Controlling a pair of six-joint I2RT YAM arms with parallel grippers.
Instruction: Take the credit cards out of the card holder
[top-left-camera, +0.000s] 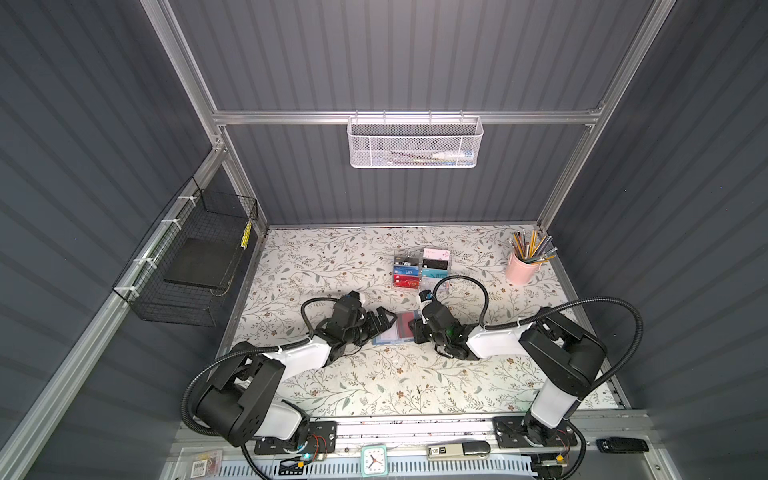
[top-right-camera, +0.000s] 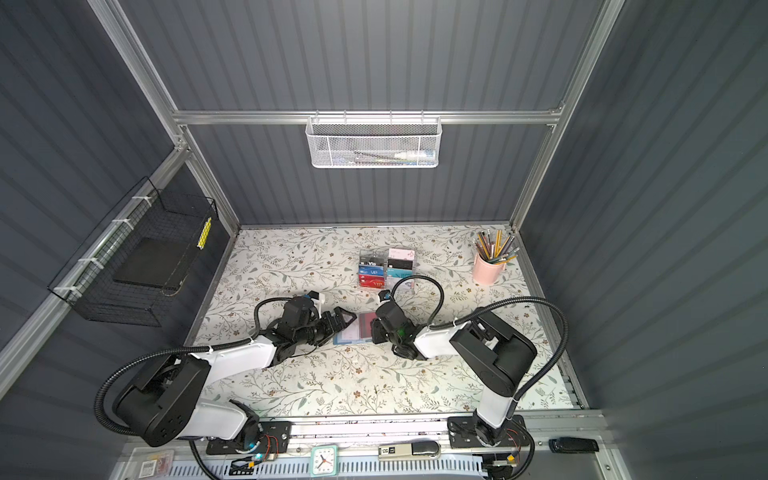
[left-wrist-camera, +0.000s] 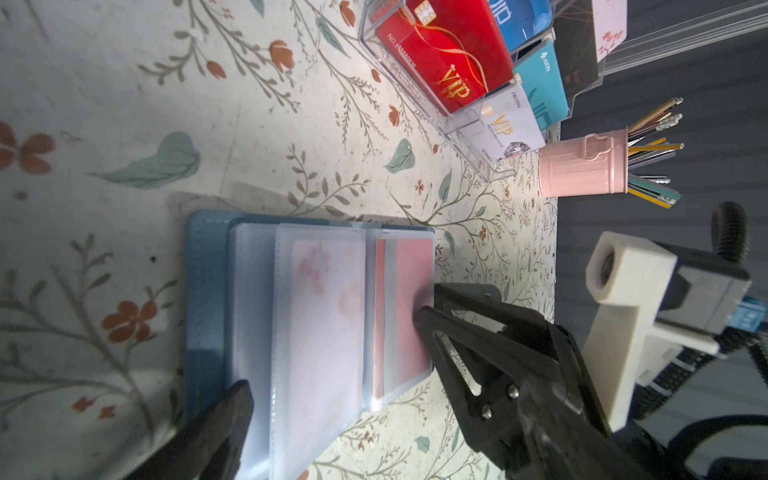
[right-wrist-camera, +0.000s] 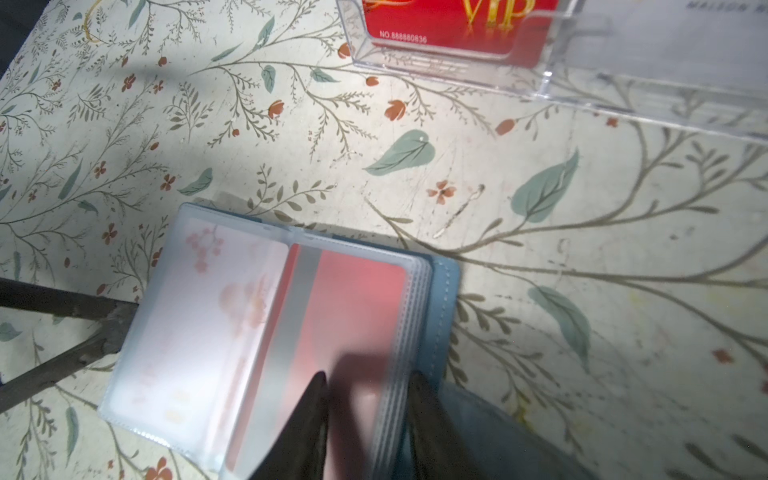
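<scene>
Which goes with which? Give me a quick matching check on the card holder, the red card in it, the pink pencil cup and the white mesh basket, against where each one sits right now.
Things:
1. card holder
2. red card
3. pink pencil cup
4. white mesh basket

Places:
A. hung on the back rail
B. far right corner of the table
C. inside a clear sleeve
D. lying open on the table, near the middle

Pairs: 1-D, 2-C, 3-B, 4-A
</scene>
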